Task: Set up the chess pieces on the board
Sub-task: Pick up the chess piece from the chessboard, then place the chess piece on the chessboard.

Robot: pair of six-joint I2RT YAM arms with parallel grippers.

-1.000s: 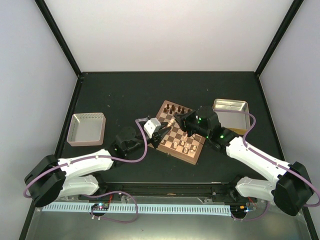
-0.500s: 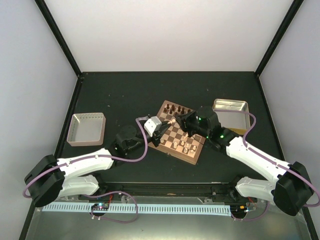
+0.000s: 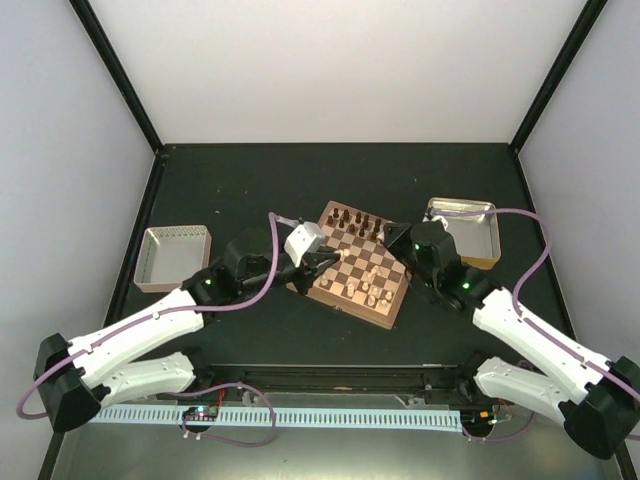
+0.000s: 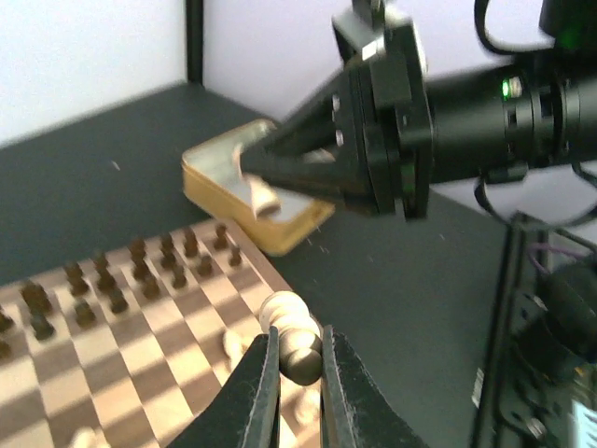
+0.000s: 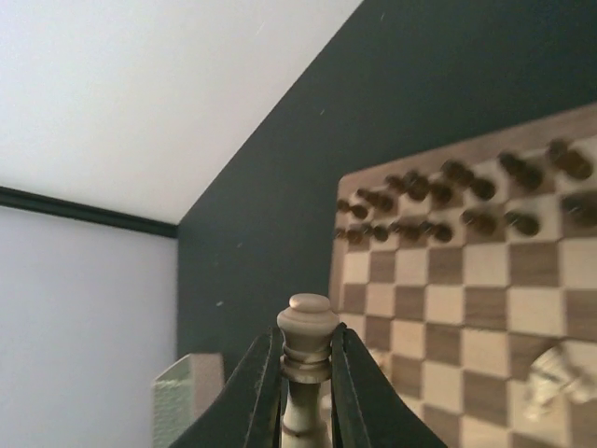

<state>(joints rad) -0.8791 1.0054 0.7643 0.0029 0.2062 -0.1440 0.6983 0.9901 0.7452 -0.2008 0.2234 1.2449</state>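
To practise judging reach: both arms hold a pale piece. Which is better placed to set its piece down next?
Probably left: the left jaws hold the left piece close over the board, whereas the right piece, in the right jaws, seems higher, at the board's edge.

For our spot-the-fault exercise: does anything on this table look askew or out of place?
The board sits at an angle to the edges of the table. Its dark pieces stand in two tidy rows, but the cream pieces are scattered over its near squares.
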